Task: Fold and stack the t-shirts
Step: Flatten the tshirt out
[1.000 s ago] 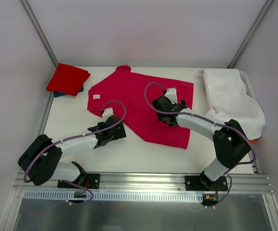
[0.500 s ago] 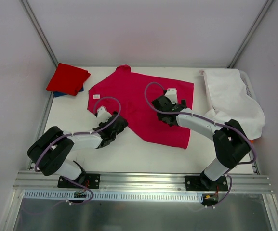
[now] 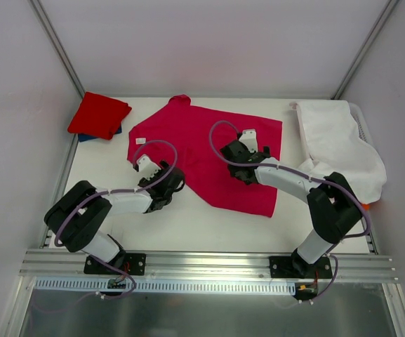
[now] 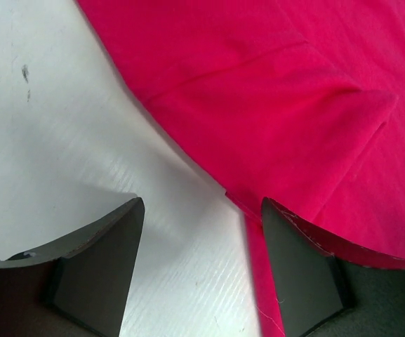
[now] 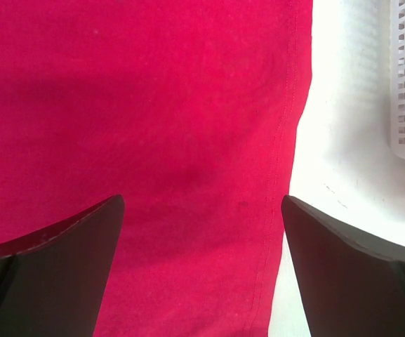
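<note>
Since a moment ago the left pincer (image 4: 201, 210) is narrowing slightly and settling astride the pink shirt's (image 3: 209, 140) near-left edge: one finger over cloth, one over bare worktop (image 3: 188, 225), gripping nothing. Spread flat mid-worktop, the shirt is also lying under the wide-open, empty right pincer (image 5: 202, 203).

No legible text, nos. or brand marks in any view. Sole candidate: small white neck tag (image 3: 140, 141) at collar of crimson-pink t-shirt (image 3: 188, 126), top view only. It is too small to read, so print on it can't be told. Wrist views show plain cloth, no lettering.
</note>
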`<state>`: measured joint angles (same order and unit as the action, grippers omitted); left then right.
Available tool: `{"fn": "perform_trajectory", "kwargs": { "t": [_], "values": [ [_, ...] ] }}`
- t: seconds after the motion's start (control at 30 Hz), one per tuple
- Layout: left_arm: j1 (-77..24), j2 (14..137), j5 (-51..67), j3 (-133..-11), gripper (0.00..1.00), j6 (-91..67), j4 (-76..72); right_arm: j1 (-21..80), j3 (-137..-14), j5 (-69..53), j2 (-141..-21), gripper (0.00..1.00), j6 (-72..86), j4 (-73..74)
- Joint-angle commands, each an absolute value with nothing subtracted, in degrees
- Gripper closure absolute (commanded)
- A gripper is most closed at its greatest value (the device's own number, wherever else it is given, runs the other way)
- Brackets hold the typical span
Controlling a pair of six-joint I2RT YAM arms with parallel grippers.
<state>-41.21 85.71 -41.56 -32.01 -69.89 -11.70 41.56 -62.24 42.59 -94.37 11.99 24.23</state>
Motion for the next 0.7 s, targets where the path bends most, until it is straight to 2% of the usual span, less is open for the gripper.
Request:
{"fn": "perform_trajectory", "kwargs": {
  "t": [0.0, 0.27, 0.5, 0.67],
  "values": [
    [-40.4, 89.3, -44.2, -34.3, 0.32, -68.6, -10.7, 41.7, -63.5, 43.2, -94.3, 0.01, 13.0, 24.3],
    [-36.7, 94.2, -39.0, -34.3, 0.37, -64.7, -19.6, 41.8, -63.4, 43.3, -94.7, 0.01, 13.0, 24.2],
    [-35.0, 95.0, -37.4, -35.7, 0.42, -63.0, -20.9, 41.8, -63.7, 43.1, -95.4, 0.01, 12.8, 24.2],
    [-34.7, 94.5, -37.4, -35.9, 0.50, -62.2, -20.7, 41.8, -64.2, 42.9, -96.1, 0.01, 12.8, 24.2]
  ]
}}
